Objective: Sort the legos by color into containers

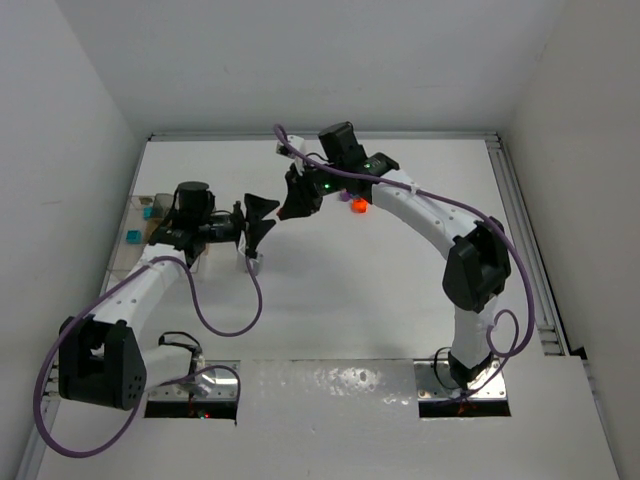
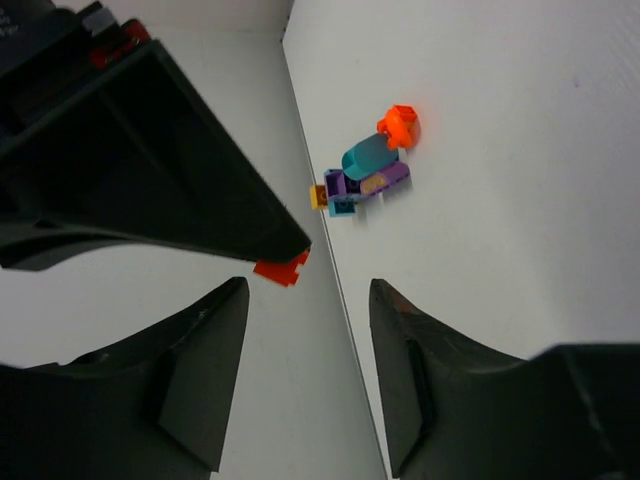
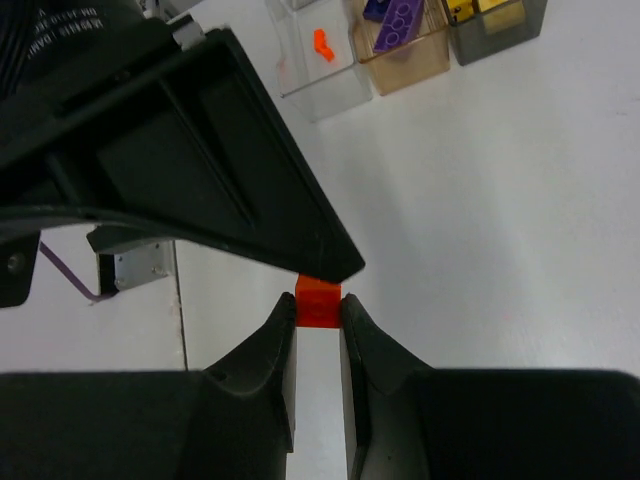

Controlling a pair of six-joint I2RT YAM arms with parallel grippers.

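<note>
Pinching an orange lego [image 3: 318, 303] between the closed fingertips of the right gripper [image 3: 318, 312], well apart from the containers [image 3: 410, 68], and offering it to the half-spread, empty left gripper [image 2: 309, 290], likely for a handover toward the containers, with the other legos [image 2: 365, 172] heaped farther from them

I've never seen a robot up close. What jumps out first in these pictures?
In the middle of the table, the right hand pinches a tiny orange brick right in front of the open left hand. A bright heap of bricks lies beside them, and clear containers holding sorted pieces sit by the left edge.
</note>
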